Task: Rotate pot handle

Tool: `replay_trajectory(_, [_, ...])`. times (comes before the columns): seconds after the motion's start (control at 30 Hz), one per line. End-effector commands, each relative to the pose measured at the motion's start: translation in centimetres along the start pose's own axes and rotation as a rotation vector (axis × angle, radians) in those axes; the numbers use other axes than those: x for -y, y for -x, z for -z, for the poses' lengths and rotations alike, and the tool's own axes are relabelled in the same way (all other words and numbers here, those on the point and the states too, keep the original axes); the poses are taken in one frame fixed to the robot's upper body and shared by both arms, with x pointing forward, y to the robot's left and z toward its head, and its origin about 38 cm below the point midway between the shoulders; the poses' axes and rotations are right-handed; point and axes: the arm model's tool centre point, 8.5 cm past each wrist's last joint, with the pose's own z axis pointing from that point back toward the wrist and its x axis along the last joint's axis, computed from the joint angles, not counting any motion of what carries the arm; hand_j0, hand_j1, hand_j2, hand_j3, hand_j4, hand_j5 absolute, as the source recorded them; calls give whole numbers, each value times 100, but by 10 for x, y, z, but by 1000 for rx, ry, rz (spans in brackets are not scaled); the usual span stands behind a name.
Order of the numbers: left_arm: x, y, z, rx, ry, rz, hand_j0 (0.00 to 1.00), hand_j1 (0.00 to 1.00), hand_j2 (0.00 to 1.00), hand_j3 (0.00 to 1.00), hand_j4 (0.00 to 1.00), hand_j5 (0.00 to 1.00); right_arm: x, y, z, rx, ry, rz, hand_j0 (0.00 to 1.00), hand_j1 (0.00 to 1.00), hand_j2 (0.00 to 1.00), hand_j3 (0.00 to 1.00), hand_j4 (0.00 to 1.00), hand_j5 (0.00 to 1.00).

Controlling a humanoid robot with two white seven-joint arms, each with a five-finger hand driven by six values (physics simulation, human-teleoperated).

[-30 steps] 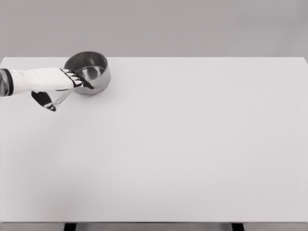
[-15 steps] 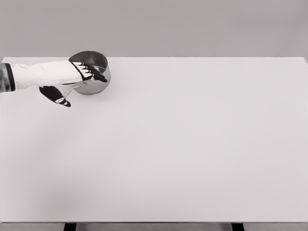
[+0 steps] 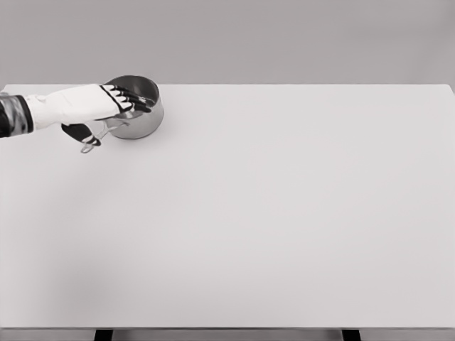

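Observation:
A small steel pot (image 3: 147,118) stands near the far left corner of the white table (image 3: 270,213). Its thin metal handle (image 3: 94,141) points toward the lower left, with its looped end showing below the hand. My left hand (image 3: 114,117) comes in from the left and hovers over the base of the handle and the pot's near rim. The fingers (image 3: 135,99) stretch out across the rim, and the dark thumb (image 3: 79,133) hangs beside the handle. The hand is open and nothing is clasped in it. The right arm is out of view.
The table's far edge runs just behind the pot, and its left edge lies close by. Nothing else stands on the table.
The left hand rose and moved right from beside the handle to over the pot's rim, then drew back slightly. The pot and its handle kept their direction.

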Motion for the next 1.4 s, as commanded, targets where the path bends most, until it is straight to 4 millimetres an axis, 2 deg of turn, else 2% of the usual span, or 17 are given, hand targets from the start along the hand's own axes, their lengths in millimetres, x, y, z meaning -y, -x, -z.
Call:
replay_trajectory(0.0, [-1, 4, -6, -17, -23, 2, 100, 100, 100, 100, 100, 100, 0, 0, 0, 0, 0, 0, 100, 100, 100, 100, 100, 100])
replay_trajectory(0.27, [6, 4, -7, -18, -19, -7, 100, 100, 100, 100, 100, 100, -1, 1, 0, -1, -1, 1, 100, 100, 100, 100, 100, 100])
replay_trajectory(0.47, [13, 21, -14, -79, -51, -18, 100, 100, 100, 100, 100, 100, 0, 0, 0, 0, 0, 0, 100, 100, 100, 100, 100, 100])
replay_trajectory(0.83, [21, 35, -20, -146, -39, -13, 100, 100, 100, 100, 100, 100, 0, 0, 0, 0, 0, 0, 100, 100, 100, 100, 100, 100])
replay_trajectory(1.1, [30, 55, -25, -282, -58, 7, 100, 100, 100, 100, 100, 100, 0, 0, 0, 0, 0, 0, 100, 100, 100, 100, 100, 100])
replay_trajectory(1.37, [33, 61, -20, -358, -61, 41, 100, 100, 100, 100, 100, 100, 0, 0, 0, 0, 0, 0, 100, 100, 100, 100, 100, 100])
